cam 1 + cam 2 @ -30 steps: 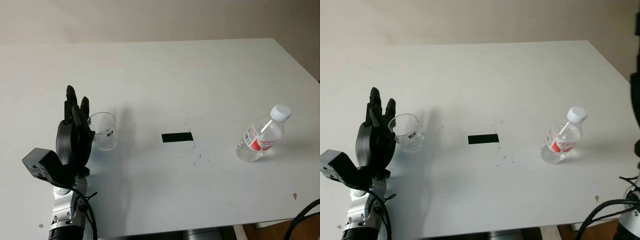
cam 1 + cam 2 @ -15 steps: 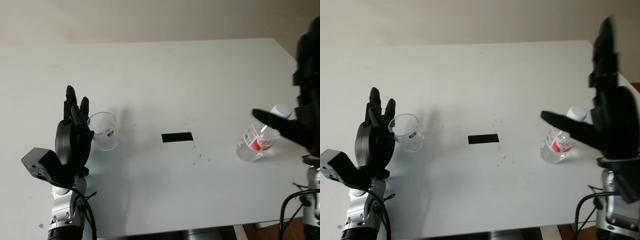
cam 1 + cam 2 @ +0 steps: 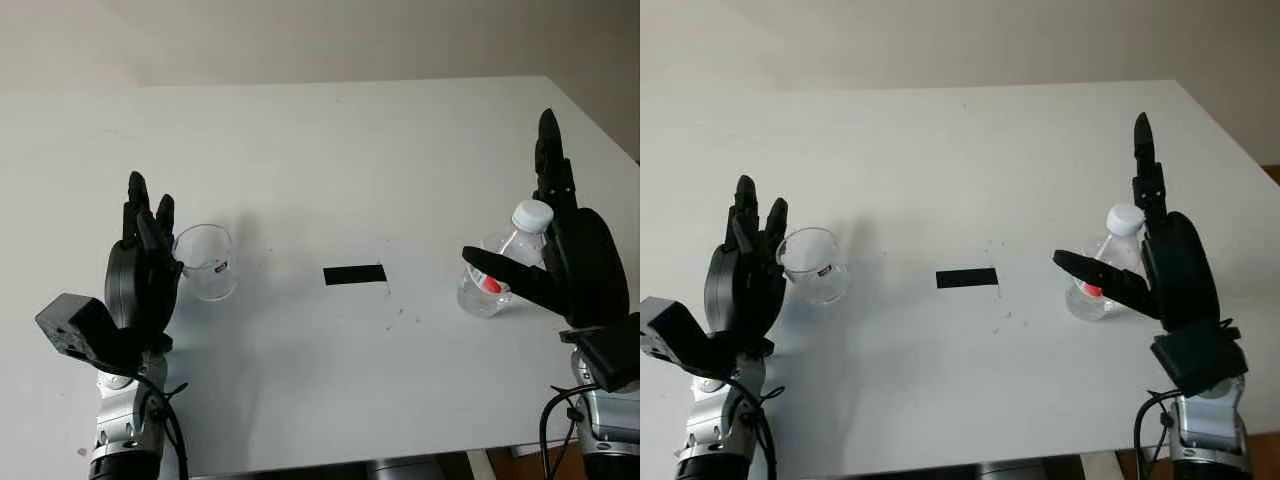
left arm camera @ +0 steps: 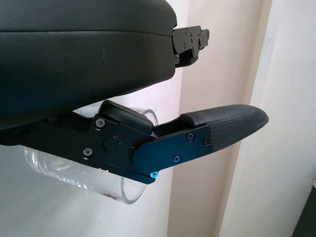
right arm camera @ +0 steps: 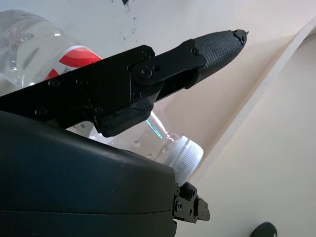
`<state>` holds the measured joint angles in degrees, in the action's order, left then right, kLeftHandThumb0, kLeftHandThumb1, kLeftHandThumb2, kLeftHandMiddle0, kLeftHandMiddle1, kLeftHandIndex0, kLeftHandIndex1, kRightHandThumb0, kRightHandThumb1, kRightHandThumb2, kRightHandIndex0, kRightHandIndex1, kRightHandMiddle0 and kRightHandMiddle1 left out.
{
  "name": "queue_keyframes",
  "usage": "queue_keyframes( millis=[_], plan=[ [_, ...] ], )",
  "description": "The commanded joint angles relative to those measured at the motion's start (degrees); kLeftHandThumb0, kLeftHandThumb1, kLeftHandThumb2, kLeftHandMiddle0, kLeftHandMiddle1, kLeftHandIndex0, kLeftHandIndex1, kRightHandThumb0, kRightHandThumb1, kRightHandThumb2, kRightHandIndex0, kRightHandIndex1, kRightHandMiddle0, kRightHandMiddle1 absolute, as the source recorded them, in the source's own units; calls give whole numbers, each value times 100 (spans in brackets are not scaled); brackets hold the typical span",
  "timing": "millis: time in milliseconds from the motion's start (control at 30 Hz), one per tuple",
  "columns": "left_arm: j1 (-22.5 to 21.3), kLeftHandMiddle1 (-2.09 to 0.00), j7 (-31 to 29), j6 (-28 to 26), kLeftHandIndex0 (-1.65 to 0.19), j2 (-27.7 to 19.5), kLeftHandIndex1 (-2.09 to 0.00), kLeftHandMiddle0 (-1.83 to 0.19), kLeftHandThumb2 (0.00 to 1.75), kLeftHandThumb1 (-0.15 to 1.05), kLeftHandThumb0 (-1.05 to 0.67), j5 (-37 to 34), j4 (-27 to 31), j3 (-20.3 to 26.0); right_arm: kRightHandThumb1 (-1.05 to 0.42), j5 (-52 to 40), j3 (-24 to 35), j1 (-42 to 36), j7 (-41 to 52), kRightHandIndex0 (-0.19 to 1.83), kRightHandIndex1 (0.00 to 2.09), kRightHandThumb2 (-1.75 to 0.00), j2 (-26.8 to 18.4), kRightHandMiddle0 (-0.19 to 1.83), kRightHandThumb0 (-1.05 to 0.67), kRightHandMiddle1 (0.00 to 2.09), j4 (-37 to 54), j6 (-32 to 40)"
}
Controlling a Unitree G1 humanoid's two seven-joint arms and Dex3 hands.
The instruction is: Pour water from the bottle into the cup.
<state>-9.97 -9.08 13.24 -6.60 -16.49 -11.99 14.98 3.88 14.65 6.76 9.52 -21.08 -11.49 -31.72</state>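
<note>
Right robot hand (image 3: 560, 265) open around bottle (image 3: 495, 275), lower right, not gripping; left robot hand (image 3: 140, 270) open beside cup (image 3: 207, 262). I judge grasp, pour all pending

Each black robot hand (image 3: 143, 280) tops a silver wrist trailing black cables

White table (image 3: 330, 150) spans most of the head views; surface matte, its far edge meeting a plain beige wall (image 3: 320, 40); black rectangular strip of tape (image 3: 354, 274) lies flat near table centre, long side running left-right; fine dark specks (image 3: 398, 315) scattered just right of and nearer than the strip; brown floor (image 3: 560, 462) visible past table's near right corner.
</note>
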Motion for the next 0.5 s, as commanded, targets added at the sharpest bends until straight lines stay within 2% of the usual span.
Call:
queue_keyframes(
  millis=[0, 467],
  plan=[
    [-49, -35, 17, -36, 13, -45, 0, 19, 72, 105, -88, 25, 139, 7, -102, -32, -39, -73, -81, -19, 0, -6, 63, -18, -96, 4, -155, -139],
    [-52, -25, -18, -27, 14, -75, 0, 19, 70, 105, -87, -41, 125, 40, -100, -540, -195, -196, -51, -19, 0, -5, 240, -19, -96, 5, -297, 460]
  ],
)
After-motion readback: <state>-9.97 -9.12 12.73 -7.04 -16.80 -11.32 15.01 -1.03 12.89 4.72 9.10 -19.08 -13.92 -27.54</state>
